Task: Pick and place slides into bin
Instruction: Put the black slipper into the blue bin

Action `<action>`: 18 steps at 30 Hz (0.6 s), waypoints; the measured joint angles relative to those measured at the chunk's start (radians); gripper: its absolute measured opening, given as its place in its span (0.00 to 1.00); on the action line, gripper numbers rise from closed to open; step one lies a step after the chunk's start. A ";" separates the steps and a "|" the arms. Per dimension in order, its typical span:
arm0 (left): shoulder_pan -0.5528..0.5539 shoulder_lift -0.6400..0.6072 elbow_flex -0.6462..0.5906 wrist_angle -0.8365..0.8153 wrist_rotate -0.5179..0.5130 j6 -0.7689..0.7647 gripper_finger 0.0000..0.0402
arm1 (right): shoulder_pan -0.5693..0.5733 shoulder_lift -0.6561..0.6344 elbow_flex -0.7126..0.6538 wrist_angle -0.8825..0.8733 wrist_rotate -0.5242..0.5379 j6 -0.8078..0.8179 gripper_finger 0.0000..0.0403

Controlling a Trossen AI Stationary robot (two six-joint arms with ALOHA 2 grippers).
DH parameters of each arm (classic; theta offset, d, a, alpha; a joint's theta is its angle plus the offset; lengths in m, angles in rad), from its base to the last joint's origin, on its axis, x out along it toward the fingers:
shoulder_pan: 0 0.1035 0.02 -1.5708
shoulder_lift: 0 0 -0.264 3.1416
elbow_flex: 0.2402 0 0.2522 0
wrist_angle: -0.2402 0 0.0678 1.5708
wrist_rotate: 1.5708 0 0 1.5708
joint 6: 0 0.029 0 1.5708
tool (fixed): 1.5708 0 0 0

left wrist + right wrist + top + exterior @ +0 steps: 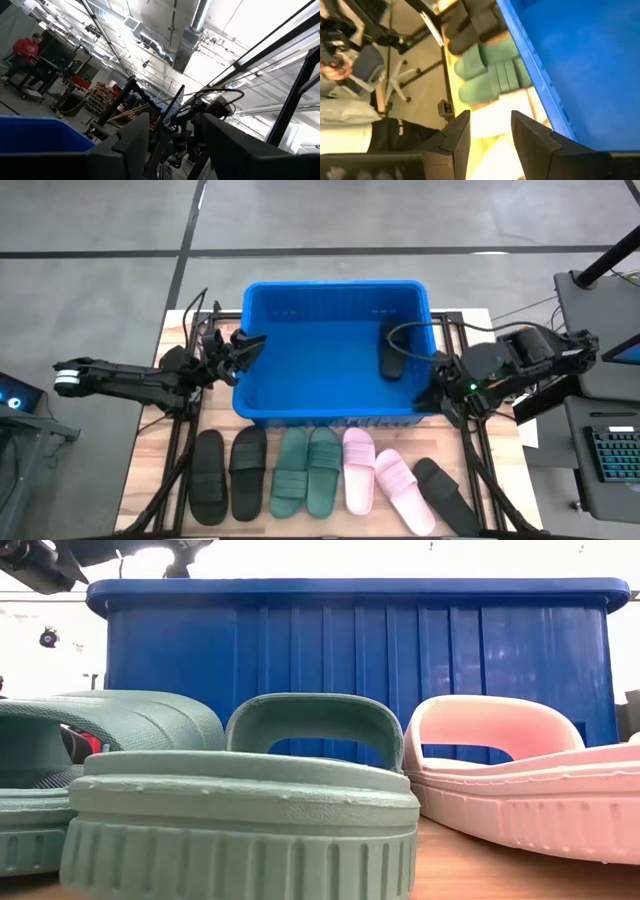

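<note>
I have the blue bin [335,350] standing at the far middle of the bench [150,480], with one black slide [391,348] already lying inside it against the right wall, so by my reckoning one is done and seven are left. Those seven sit in a row along the near edge of the bench, some toes toward the bin and some away from it: a black pair [228,473] on the left, the dark green pair [306,470] in the middle, the pink pair [385,480] right of them, and a lone black slide [446,495] at the near right, angled away from the others. I read that tidy row as laid out so each one can be reached from above without disturbing its neighbour. My right end effector [443,402] hangs over the bin's near right corner; the wrist view shows its fingers [456,135] parted with nothing between them, looking down past the rim at the green and pink slides, which are near but below and to the near side of it, not touching. My left end effector [243,348] waits at the bin's left wall, fingers [131,142] apart and empty, tipped up toward the ceiling, well apart from the black pair. The closest candidate for the right arm looks like the lone black slide or the pink pair.
</note>
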 joint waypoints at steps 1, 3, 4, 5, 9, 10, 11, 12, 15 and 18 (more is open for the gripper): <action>0.000 0.002 0.000 0.001 0.000 0.000 0.42 | 0.017 0.006 0.000 -0.013 0.011 0.019 0.33; 0.000 0.002 0.000 -0.002 0.000 0.000 0.42 | 0.053 0.017 -0.002 -0.055 0.040 0.079 0.33; 0.000 0.002 0.000 -0.002 0.001 0.000 0.42 | 0.074 0.024 -0.002 -0.085 0.061 0.128 0.33; 0.000 0.003 0.000 0.000 0.002 0.000 0.42 | 0.095 0.029 -0.002 -0.120 0.085 0.186 0.33; 0.000 0.011 -0.001 -0.002 0.005 0.000 0.42 | 0.191 0.043 -0.008 -0.271 0.179 0.488 0.33; 0.000 0.014 -0.001 0.000 0.007 0.000 0.42 | 0.222 0.047 -0.011 -0.295 0.202 0.562 0.33; 0.000 0.016 -0.001 0.000 0.007 0.000 0.42 | 0.252 0.048 -0.014 -0.313 0.223 0.629 0.33; 0.000 0.017 -0.002 -0.002 0.007 0.000 0.42 | 0.285 0.049 -0.017 -0.323 0.237 0.691 0.33; 0.000 0.024 -0.002 0.001 0.007 0.000 0.42 | 0.369 0.049 -0.027 -0.325 0.263 0.830 0.33; 0.000 0.026 -0.002 -0.004 0.007 0.000 0.42 | 0.433 0.056 -0.032 -0.327 0.273 0.954 0.33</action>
